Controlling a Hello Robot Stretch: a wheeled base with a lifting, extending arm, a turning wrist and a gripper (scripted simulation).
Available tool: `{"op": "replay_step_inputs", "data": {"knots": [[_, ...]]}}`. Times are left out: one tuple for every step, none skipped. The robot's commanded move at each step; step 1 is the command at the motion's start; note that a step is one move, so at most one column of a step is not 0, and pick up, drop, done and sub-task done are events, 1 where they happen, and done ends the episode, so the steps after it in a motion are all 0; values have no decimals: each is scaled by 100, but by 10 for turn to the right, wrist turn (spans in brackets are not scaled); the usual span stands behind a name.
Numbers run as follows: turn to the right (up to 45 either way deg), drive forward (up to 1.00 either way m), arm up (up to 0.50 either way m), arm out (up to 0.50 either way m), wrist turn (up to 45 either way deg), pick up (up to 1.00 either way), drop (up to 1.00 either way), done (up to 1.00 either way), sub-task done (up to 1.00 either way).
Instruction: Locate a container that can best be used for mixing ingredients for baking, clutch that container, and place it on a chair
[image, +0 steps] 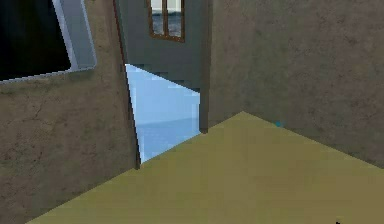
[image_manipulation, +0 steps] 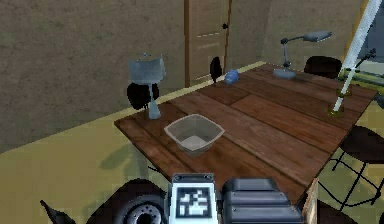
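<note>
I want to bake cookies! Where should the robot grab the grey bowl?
Take the bowl by its rim, coming down from above. It stands upright, mouth up, on the table with bare wood around, so the thin rim is probably easiest.

Dark body (image_manipulation: 258, 200), seemingly black-marked white square (image_manipulation: 196, 203)

Home, prob. dining rm: long wood tabletop (image_manipulation: 270, 115) w/ dark chairs (image_manipulation: 365, 143) round it, lamp (image_manipulation: 148, 72), desk lamp (image_manipulation: 300, 42) & bowl (image_manipulation: 194, 132) on top, panelled door (image_manipulation: 208, 40) behind. Fwd view: rough plaster walls (image: 300, 70), yellow floor (image: 230, 180), doorway (image: 165, 105) to next rm w/ framed window (image: 168, 18), dark framed panel (image: 40, 35) on wall.
</note>
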Motion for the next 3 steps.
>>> {"op": "replay_step_inputs", "data": {"knots": [[0, 0, 0, 34, 0, 0, 0, 0, 0], [0, 0, 0, 0, 450, 0, 0, 0, 0], [0, 0, 0, 0, 450, 0, 0, 0, 0]]}}
